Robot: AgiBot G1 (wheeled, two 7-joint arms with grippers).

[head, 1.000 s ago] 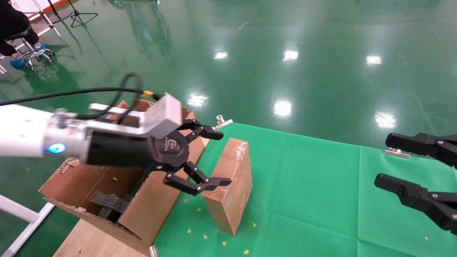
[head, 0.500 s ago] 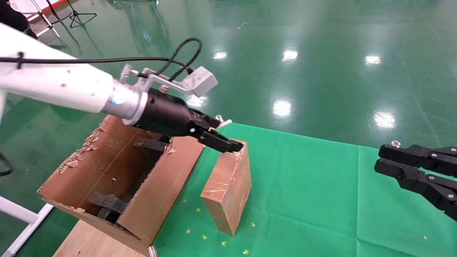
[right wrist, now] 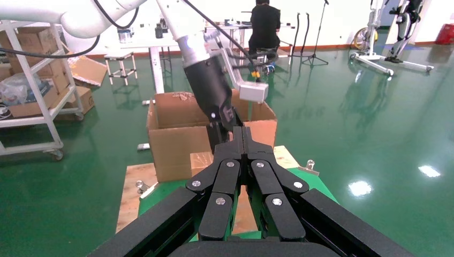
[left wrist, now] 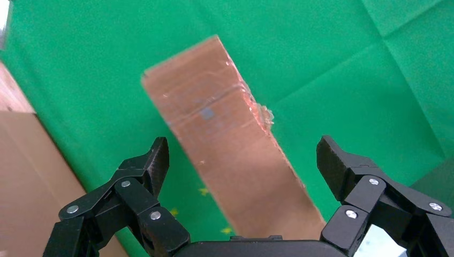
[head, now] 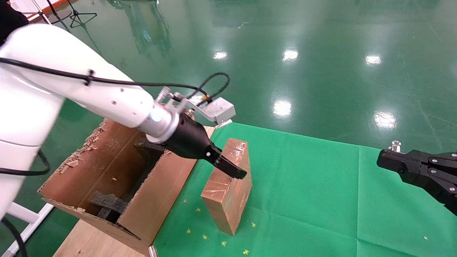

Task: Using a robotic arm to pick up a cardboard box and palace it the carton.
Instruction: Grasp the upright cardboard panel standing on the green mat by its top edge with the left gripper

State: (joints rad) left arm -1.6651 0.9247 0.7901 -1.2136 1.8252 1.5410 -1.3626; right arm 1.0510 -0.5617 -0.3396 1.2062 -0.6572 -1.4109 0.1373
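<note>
While my right gripper (head: 383, 161) hangs idle at about three o'clock in the head view, out over the green cloth (head: 314, 192) with its fingers pressed together tip to tip, my left gripper (left wrist: 242, 160) is poised over the cardboard box (head: 228, 185), which stands near the middle of that view on the cloth. My robotic arm (head: 93, 89) reaches in from ten o'clock, white shell first, then the lit ring, the black wrist and the silver camera block (head: 221, 110), and slants down toward four o'clock so that one black finger lies across the upper face of the box. From the left wrist camera my two fingers (left wrist: 155, 160) are spread wide, one on either side of the box, and neither pad touches the tape-shiny cardboard; green cloth shows in the gap between each tip and the box edge. The box is closed, narrow and long, with a bit of crumpled clear tape sticking out from one long edge. The carton (head: 117, 182) sits at about eight o'clock from the box, just beside it but apart, its torn flaps open and black foam blocks (head: 109, 203) lying in the bottom. It rests on a wooden board (head: 89, 242) at the cloth's edge. Small yellow flecks dot the cloth near the box's foot.
</note>
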